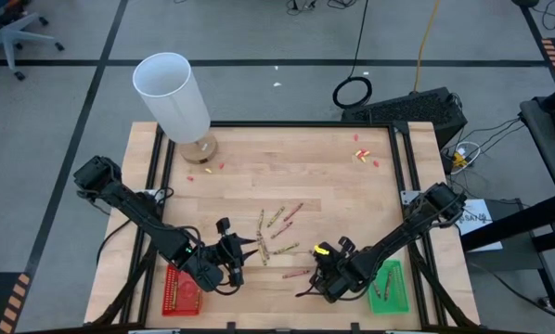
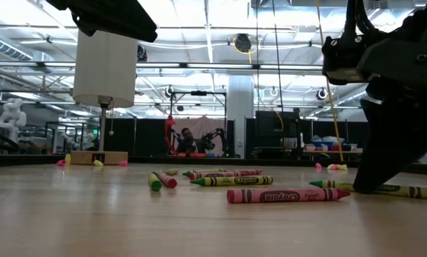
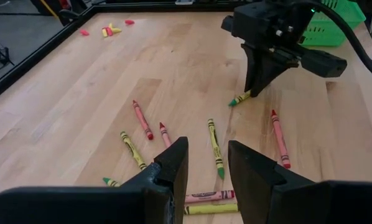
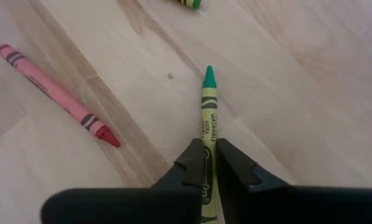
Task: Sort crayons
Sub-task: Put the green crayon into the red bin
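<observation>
Several crayons [image 1: 277,232], reddish and olive-green, lie scattered on the wooden table's middle and near part. My right gripper [image 4: 209,165] is down at the table near the green tray [image 1: 389,286], shut on a green crayon [image 4: 208,106]. It also shows in the low view [image 2: 374,182] and the left wrist view [image 3: 255,92]. A red crayon [image 4: 55,93] lies beside it. My left gripper [image 3: 208,171] is open and empty above the table, near the red tray [image 1: 182,289], its fingers pointing toward the crayons. My right gripper pinches the green crayon between its two fingers, about at the middle of its labelled shaft [image 4: 206,146]. The fingers come from above, slanting down, one on each long side. The crayon lies level on the table [image 2: 406,190], its green tip [image 4: 209,76] pointing away from the gripper.
A tall white cylinder on a wooden base [image 1: 175,97] stands at the far left. Small red and yellow scraps [image 1: 363,156] lie at the far right and near the cylinder's base. A black frame [image 1: 296,124] edges the table.
</observation>
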{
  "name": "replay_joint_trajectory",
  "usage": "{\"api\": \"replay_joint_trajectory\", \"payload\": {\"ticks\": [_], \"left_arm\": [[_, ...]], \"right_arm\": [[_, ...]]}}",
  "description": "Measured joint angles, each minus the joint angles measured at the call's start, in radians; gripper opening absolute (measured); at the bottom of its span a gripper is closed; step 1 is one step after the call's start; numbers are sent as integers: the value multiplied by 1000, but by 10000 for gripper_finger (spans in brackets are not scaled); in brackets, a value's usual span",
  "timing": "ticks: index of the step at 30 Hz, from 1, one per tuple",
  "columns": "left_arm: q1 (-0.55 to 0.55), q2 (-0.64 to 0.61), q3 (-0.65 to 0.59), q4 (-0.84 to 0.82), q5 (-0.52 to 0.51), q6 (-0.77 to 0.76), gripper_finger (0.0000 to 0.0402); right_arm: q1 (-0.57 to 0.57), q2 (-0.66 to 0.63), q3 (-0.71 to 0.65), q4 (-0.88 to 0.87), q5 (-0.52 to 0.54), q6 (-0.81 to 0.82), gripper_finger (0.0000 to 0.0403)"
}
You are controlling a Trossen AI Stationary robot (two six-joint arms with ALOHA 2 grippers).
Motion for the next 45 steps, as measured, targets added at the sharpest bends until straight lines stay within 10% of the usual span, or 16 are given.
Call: {"api": "replay_joint_trajectory", "payload": {"ticks": [19, 31, 45], "left_arm": [[0, 0, 0, 37, 0, 6, 113], [0, 0, 0, 38, -6, 6, 113], [-9, 0, 0, 81, -7, 1, 113]], "right_arm": [[-1, -95, 261, -129, 31, -491, 3], [78, -248, 181, -69, 434, -554, 3], [72, -248, -116, 1009, 498, -959, 4]]}}
